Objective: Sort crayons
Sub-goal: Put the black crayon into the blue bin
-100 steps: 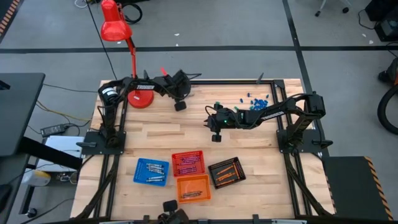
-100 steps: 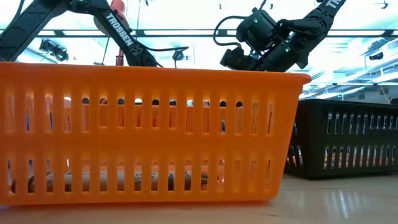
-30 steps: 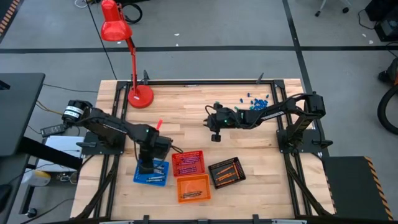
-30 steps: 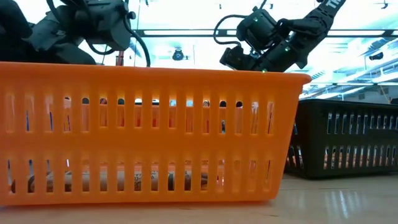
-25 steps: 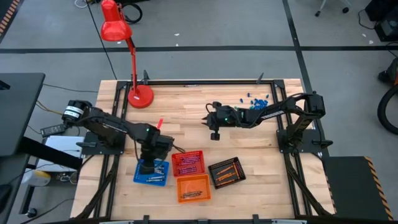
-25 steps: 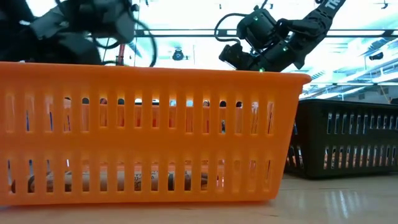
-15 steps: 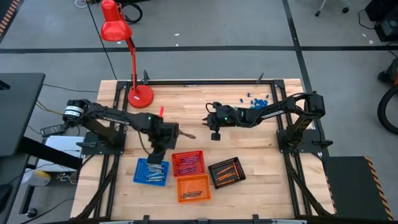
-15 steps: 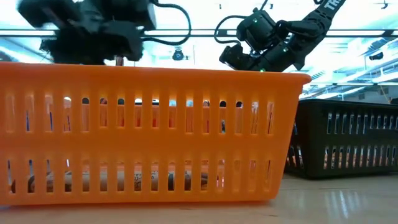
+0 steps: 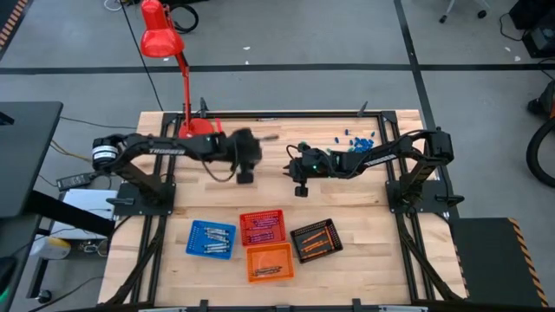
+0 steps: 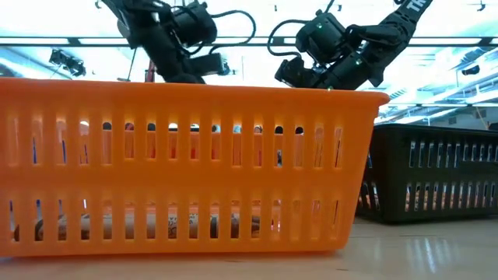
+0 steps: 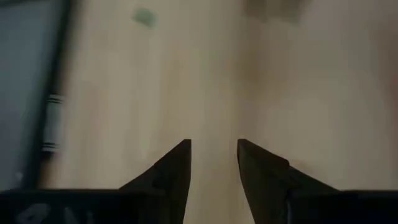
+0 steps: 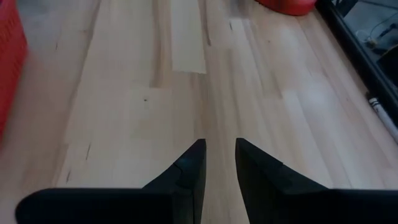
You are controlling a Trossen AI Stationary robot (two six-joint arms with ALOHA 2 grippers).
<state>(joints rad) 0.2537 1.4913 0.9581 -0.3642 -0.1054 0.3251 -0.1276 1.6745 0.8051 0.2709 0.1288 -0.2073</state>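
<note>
Meanwhile, crayons [image 9: 263, 227] lie in trays, far from both empty jaws.

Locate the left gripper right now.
In the high view the left gripper hangs over bare wood at the table's far middle, between the red lamp base and the right gripper, well clear of the trays.

We see bare table [image 9: 260, 195] at frame centre, open for passage. Obstacles: four trays [image 9: 264, 238] lower centre, lamp [image 9: 186, 130] upper left, blue bits [image 9: 355, 139] upper right.
</note>
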